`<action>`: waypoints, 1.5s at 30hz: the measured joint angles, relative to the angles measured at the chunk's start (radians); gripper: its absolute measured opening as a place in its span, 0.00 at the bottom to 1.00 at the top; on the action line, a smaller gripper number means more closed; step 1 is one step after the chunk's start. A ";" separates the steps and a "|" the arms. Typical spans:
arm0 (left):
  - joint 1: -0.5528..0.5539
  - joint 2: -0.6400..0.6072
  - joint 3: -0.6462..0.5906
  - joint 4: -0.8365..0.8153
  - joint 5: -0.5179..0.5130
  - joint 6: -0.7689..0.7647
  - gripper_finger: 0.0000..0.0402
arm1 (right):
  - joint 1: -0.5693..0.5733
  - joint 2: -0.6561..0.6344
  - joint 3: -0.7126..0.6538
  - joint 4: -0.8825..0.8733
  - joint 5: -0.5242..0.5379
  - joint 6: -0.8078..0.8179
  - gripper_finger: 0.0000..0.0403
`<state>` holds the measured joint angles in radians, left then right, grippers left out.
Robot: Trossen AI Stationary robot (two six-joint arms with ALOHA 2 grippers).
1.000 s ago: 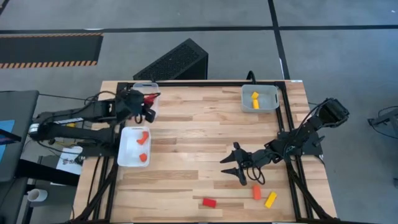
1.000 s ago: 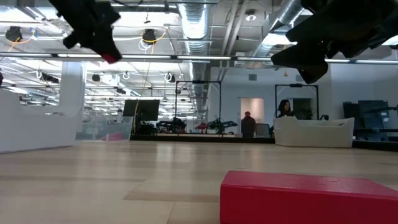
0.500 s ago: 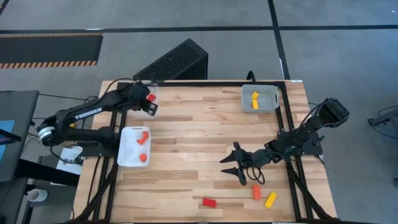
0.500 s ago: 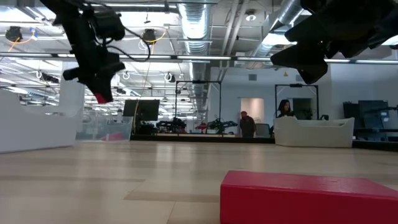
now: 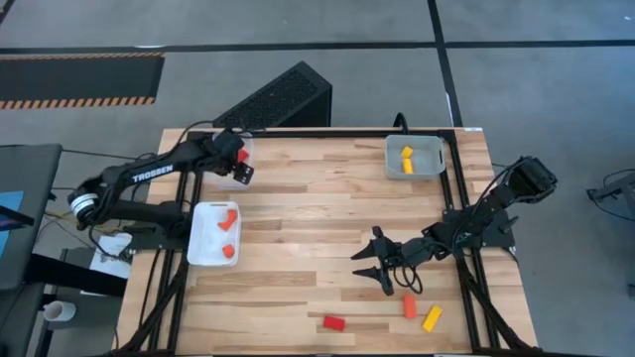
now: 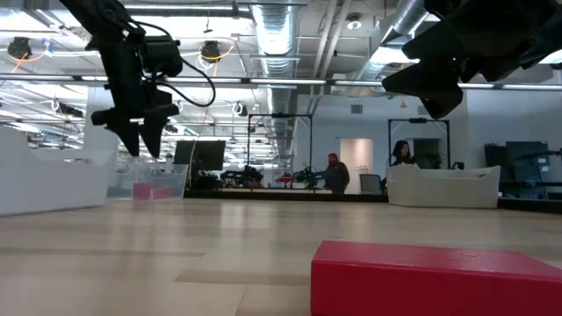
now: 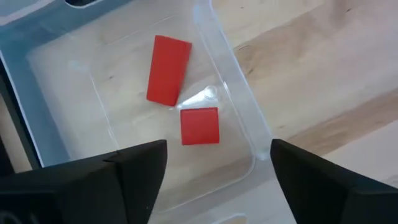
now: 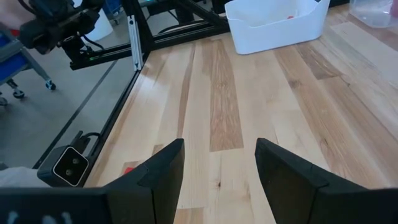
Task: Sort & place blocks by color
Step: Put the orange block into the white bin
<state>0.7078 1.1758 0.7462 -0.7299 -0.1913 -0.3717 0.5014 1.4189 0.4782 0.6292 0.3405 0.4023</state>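
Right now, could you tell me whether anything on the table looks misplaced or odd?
Nothing looks damaged or spilled. Three blocks lie unsorted on the wood near the front edge: a red block, an orange block and a yellow block. The left gripper hangs open over the clear tray holding two red blocks.

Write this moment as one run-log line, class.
left gripper: open over clear tray | two red blocks inside | right gripper: open, mid-table | loose: red block, orange block, yellow block
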 joint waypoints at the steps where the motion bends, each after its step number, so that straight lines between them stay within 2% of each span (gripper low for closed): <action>1: 0.000 -0.001 0.005 -0.001 0.000 0.000 0.68 | 0.000 0.000 0.000 0.000 0.000 0.000 0.55; 7: -0.044 -0.045 0.058 0.056 0.014 0.021 0.67 | 0.000 0.000 0.000 -0.001 0.000 0.000 0.55; 16: -0.250 -0.184 0.072 0.280 -0.014 0.023 0.61 | 0.000 0.000 0.000 -0.004 0.000 -0.001 0.55; 20: -0.379 -0.226 0.070 0.273 -0.134 0.032 0.59 | 0.000 0.000 0.000 -0.005 0.000 -0.001 0.55; 26: -0.596 -0.245 0.068 0.329 -0.307 -0.062 0.57 | -0.001 0.000 0.000 -0.004 0.000 0.004 0.55; 32: -0.842 -0.152 0.068 0.547 -0.548 0.012 0.57 | -0.020 0.000 0.001 0.019 0.001 0.040 0.55; 36: -0.939 -0.049 0.067 0.707 -0.624 0.123 0.57 | -0.020 0.000 0.001 0.021 0.003 0.085 0.55; 41: -0.969 0.105 0.067 0.948 -0.661 0.253 0.57 | -0.020 0.000 0.001 0.021 0.003 0.122 0.55; 43: -0.967 0.171 0.067 1.062 -0.606 0.310 0.57 | -0.020 0.000 0.001 0.021 0.006 0.124 0.55; 45: -0.961 0.237 0.067 1.202 -0.506 0.361 0.57 | -0.020 0.000 0.001 0.021 0.010 0.124 0.55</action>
<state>-0.2536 1.4131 0.8135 0.4716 -0.6973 -0.0108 0.4816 1.4189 0.4789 0.6506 0.3503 0.5266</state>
